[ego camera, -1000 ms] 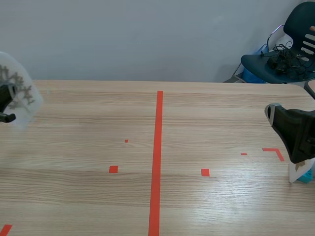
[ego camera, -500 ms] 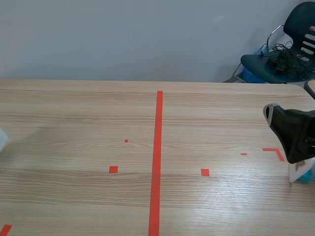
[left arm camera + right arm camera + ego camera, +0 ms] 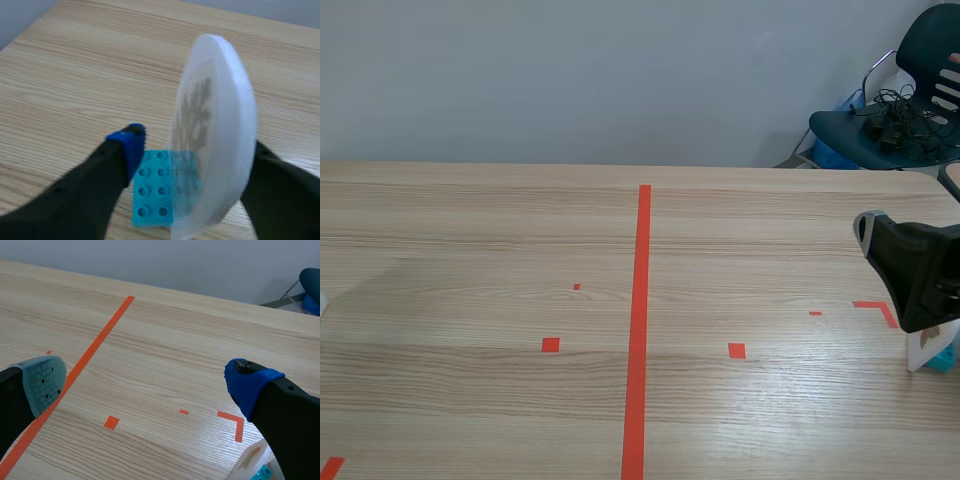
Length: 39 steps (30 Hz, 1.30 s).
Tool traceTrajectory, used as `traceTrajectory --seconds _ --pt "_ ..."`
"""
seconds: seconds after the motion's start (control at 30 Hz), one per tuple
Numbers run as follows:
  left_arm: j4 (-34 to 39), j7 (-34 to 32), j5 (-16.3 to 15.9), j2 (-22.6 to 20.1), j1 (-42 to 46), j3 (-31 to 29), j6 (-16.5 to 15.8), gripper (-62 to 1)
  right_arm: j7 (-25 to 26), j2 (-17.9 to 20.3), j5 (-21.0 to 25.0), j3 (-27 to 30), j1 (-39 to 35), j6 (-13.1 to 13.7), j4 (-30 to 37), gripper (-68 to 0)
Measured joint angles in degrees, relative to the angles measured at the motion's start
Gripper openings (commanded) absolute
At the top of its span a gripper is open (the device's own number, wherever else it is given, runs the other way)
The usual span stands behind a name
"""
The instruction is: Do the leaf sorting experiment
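Here the left hand [image 3: 196, 147] flanks the leaf disc [image 3: 215, 130], grip unclear; the right hand [image 3: 145, 380] gapes wide.

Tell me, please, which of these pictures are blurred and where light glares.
Left wrist view: the pale disc is blurred, the blue brick behind it soft. Scene view: sharp, with a pale sheen on the table right of the red tape line. Right wrist view: sharp, with a like sheen on the wood.
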Motion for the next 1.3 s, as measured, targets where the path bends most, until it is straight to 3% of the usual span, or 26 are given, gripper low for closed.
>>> traceTrajectory --seconds 0.17,0.27,0.3,0.4,0.57,0.6,0.77,0.9,1.13,1.3 --pt "0.87 -0.09 -0.92 -1.51 0.26 -0.04 -0.46 -8.0 0.00 0.00 0.07 0.00 0.00 0.00 0.00 0.4" --pt "5.29 0.63 -2.12 -4.59 2.14 -1.42 -1.68 1.4 0.00 0.00 0.17 0.00 0.00 0.00 0.00 0.4" --pt "7.45 1.57 -2.25 -5.79 2.97 -2.69 -2.93 1.4 0.00 0.00 0.17 0.00 0.00 0.00 0.00 0.4" --pt "15.23 4.90 -2.25 -9.46 5.70 -8.44 -8.79 1.4 0.00 0.00 0.17 0.00 0.00 0.00 0.00 0.4" --pt "28.83 11.34 -2.89 -12.87 10.14 -19.63 -26.25 1.4 0.00 0.02 0.22 0.00 0.00 0.00 0.00 0.4" --pt "31.80 13.00 -3.91 -12.85 11.28 -21.07 -27.12 1.4 0.00 0.02 0.22 0.00 0.00 0.00 0.00 0.4" --pt "44.17 17.99 -6.97 -12.02 19.12 -21.05 -27.15 1.4 0.00 0.02 0.20 0.04 0.00 0.00 0.00 0.4" --pt "50.07 17.92 -6.95 -7.21 25.66 -20.22 -27.15 1.4 -0.31 0.02 0.22 0.66 0.00 0.00 -0.02 0.4" --pt "50.25 17.97 -6.88 1.88 29.97 -19.98 -27.15 1.4 -0.50 0.02 0.22 1.55 0.02 0.00 -0.04 0.4" --pt "49.62 17.99 -6.88 3.52 30.29 -19.98 -27.15 1.4 -0.87 0.02 0.22 1.55 0.02 0.00 -0.09 0.4"
